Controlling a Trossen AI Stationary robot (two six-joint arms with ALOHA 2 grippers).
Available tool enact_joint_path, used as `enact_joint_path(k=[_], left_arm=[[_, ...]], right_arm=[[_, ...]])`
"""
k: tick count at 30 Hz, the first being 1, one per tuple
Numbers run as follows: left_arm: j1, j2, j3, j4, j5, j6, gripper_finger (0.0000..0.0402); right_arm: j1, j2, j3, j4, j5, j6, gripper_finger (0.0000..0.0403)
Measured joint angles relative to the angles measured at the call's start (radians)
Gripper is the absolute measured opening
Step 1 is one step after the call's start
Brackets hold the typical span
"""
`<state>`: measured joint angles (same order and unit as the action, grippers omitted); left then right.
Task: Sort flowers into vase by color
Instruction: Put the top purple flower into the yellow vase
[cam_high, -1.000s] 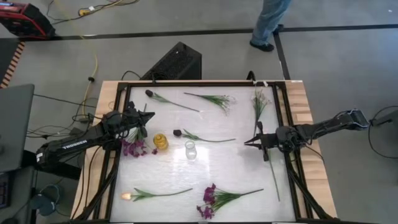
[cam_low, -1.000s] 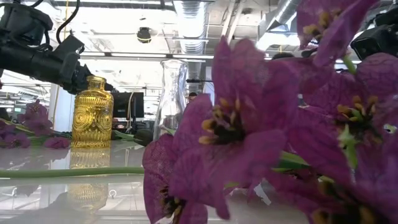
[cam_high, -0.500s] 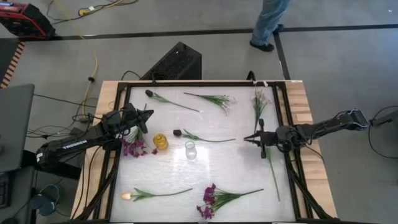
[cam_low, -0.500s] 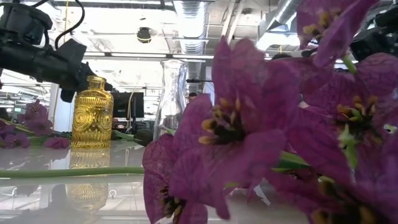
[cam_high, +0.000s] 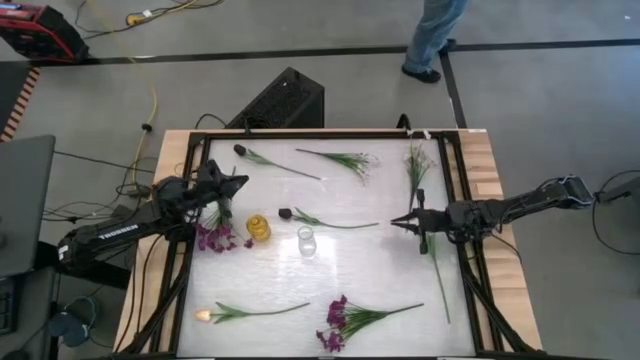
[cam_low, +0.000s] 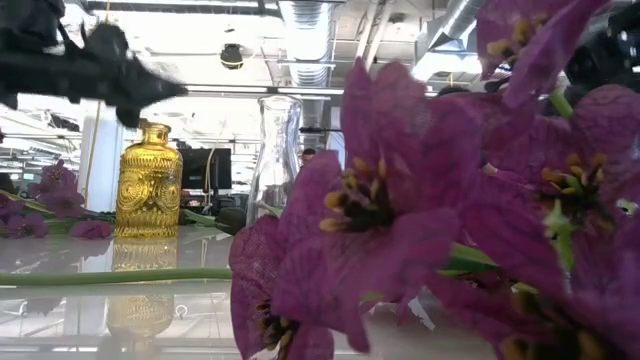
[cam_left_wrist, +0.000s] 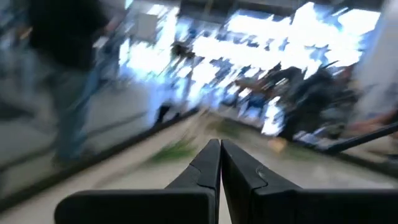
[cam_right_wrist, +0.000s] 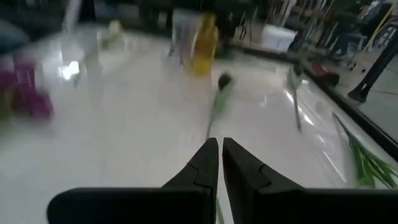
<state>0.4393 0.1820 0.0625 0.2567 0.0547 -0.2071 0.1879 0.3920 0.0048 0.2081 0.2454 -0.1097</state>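
Left gripper swung up and away from the yellow vase, fingers pressed together, carrying nothing. Right gripper rising quickly, pinched closed, empty too. Flowers scattered around it on the table — no sorting yet.

Two vases stand close together mid-table, the yellow vase and the clear vase, with a dark-budded stem lying just beyond them, so the centre is crowded. That stem lies between the clear vase and the right gripper. Purple blossoms block the right gripper side of the low view.
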Motion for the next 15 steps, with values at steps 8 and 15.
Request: enact_joint_path(k=[8, 15], left_arm=[[-0.009, 0.012, 0.066, 0.006, 0.125, 0.100, 0.0000], [-0.034, 0.072, 0.159, -0.123, 0.004, 0.110, 0.0025]], right_arm=[[0.000, 0.001, 0.051, 0.219, -0.032, 0.332, 0.0051], [0.015, 0.061, 0.118, 0.208, -0.035, 0.364, 0.0051]])
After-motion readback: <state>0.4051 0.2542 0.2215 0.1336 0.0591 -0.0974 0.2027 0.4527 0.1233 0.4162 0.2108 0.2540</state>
